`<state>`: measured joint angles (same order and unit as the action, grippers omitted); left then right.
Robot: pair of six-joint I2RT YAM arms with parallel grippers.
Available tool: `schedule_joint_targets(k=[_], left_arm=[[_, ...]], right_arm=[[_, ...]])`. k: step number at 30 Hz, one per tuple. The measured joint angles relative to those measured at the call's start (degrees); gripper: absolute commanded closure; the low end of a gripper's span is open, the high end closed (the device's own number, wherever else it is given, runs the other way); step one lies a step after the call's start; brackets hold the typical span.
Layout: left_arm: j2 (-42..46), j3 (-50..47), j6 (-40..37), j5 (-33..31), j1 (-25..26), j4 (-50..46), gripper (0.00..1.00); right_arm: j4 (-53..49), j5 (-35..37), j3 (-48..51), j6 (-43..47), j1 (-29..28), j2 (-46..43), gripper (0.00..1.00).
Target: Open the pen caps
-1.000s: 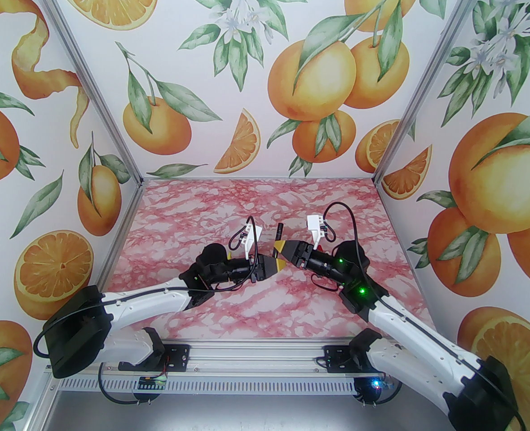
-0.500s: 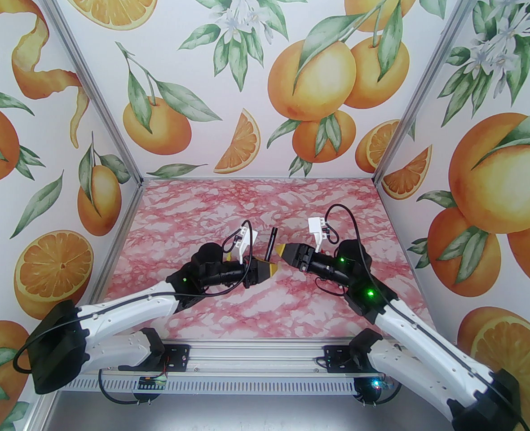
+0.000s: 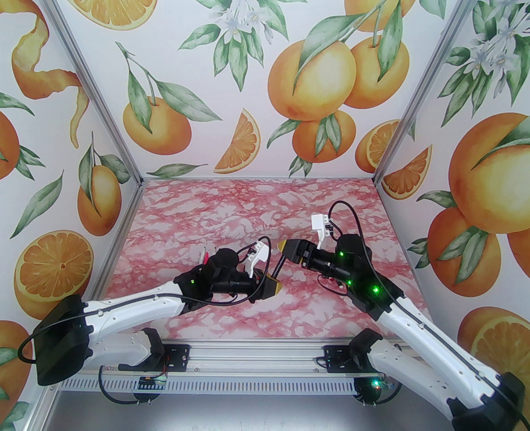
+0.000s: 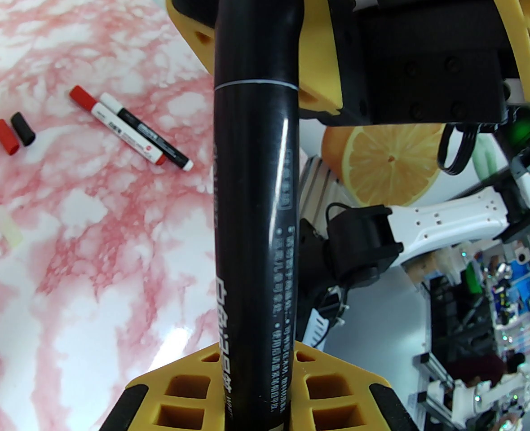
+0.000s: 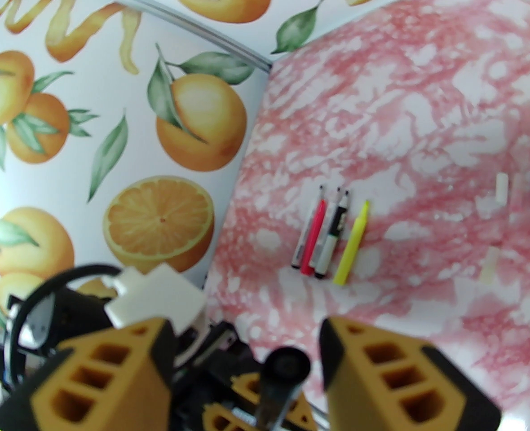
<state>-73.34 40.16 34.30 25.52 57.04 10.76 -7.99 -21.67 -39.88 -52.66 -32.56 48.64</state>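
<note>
While my left gripper (image 3: 274, 285) is clamped tight on the black pen (image 3: 280, 267), the view from above has the pen slanting up off the table (image 3: 247, 204) to my right gripper (image 3: 284, 246), which sits at the pen's far end.

From my left wrist, the pen runs straight out from my grip, which has it near the tail. A thin pale ring marks where the cap (image 4: 256, 29) meets the barrel. The cap is on, and it reaches in between the right gripper's yellow fingers. Left of the pen, on the table, a white pen with a red cap and a black pen with white ends lie side by side. Further left a red cap (image 4: 5, 137) and a black cap (image 4: 22, 128) lie together, and a pale cap (image 4: 8, 227) lies apart from them.

From my right wrist, my right jaws stand parted and hold nothing. The cap's round end sits between them and looks to touch neither. Beyond the pen four pens (image 5: 332, 236) lie in a row, pink to yellow, and off to its right a white cap (image 5: 501, 189) lies near the red one.

As I judge it, the risk is in the close and the pull. If my right jaws shut across the ring, they pinch barrel and cap together and nothing parts. Holding so near the tail leaves a long lever, so an off-axis tug could swing or slide the pen in my left grip. A cap that lets go suddenly could jump out and roll among the loose ones
</note>
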Motion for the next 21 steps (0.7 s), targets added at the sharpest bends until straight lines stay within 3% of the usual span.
schedule_joint_targets(k=[11,21], left_arm=[[-2.8,1.2,0.04,0.0,1.6,2.56,1.0],[-2.84,1.31,0.09,-0.02,1.66,2.93,1.0]], right_arm=[[-1.29,1.84,0.02,0.02,0.0,0.66,0.73],[-2.16,2.47,0.02,0.26,0.0,0.66,0.82]])
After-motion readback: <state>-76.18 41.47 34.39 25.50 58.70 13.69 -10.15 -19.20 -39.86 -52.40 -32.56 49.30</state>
